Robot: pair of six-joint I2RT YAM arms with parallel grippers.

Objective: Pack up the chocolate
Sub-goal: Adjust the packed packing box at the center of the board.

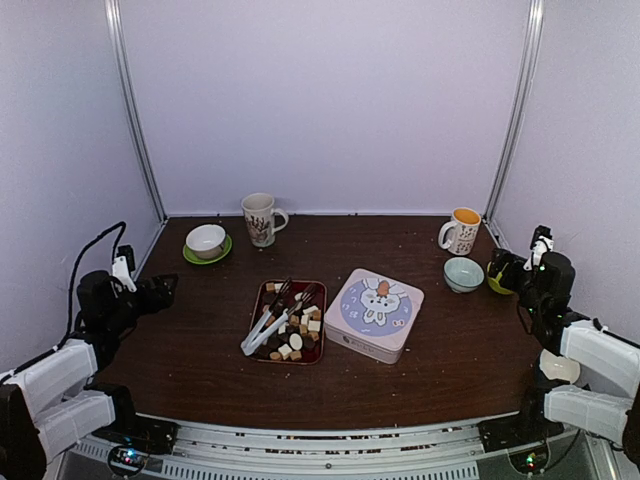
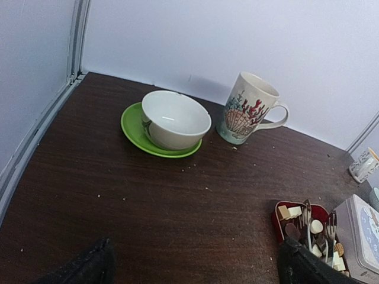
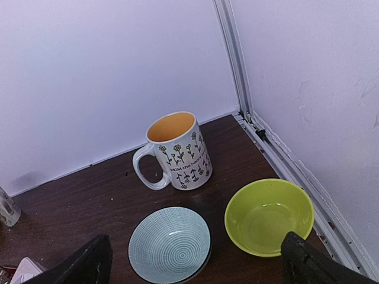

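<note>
Left claw (image 1: 165,288) and right claw (image 1: 497,270) spread wide apart, empty, raised at the two sides of the brown table (image 1: 200,345). Small brown, tan and white chocolate bites (image 1: 298,338) piled in the dark red tray (image 1: 258,305) mid-table, under silver metal tongs (image 1: 268,328). Right beside, closed square bunny tin (image 1: 376,312), likely for packing.

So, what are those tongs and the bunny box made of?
The tongs look like polished metal: silvery, with bright glints. The bunny box looks like printed tin, from its smooth pale sides and rounded corners, though coated card is possible.
</note>
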